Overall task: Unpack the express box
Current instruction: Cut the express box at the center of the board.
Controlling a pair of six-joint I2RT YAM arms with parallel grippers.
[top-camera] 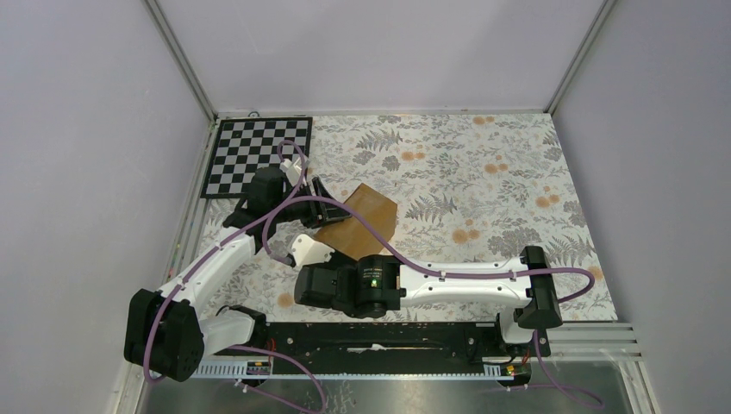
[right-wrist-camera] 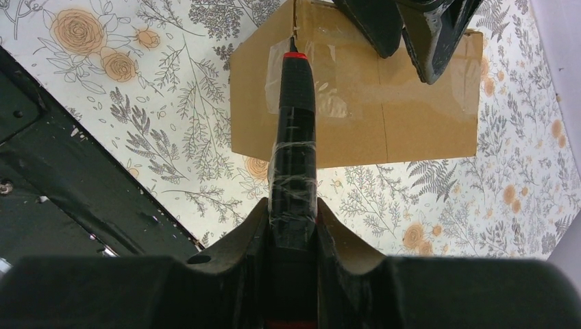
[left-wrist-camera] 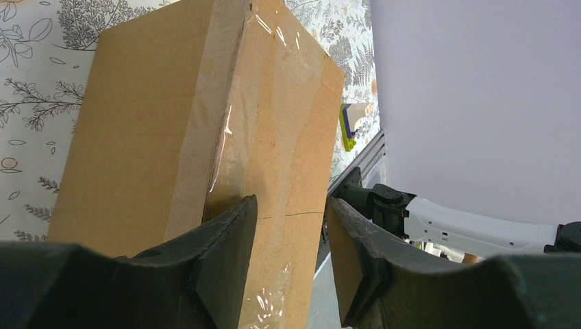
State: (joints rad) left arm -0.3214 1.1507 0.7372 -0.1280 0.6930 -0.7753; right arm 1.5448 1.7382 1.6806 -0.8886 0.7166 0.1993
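Observation:
The express box (top-camera: 366, 216) is a plain brown carton with clear tape on its seams, left of the table's middle. My left gripper (top-camera: 330, 207) grips its left end; in the left wrist view the jaws (left-wrist-camera: 291, 212) straddle a taped corner of the box (left-wrist-camera: 157, 116). My right gripper (top-camera: 323, 243) is shut on a black tape-wrapped cutter with a red tip (right-wrist-camera: 293, 137). The gripper (right-wrist-camera: 293, 205) points it at the box (right-wrist-camera: 384, 116). The tip touches the tape at the box's upper left edge. The left gripper's fingers (right-wrist-camera: 425, 34) show at that box's top.
A checkerboard (top-camera: 257, 155) lies at the back left. A floral cloth (top-camera: 500, 190) covers the table. A small yellow-green and purple object (left-wrist-camera: 349, 123) lies near the rail. A metal rail (top-camera: 586, 338) runs along the near edge. Walls close off three sides.

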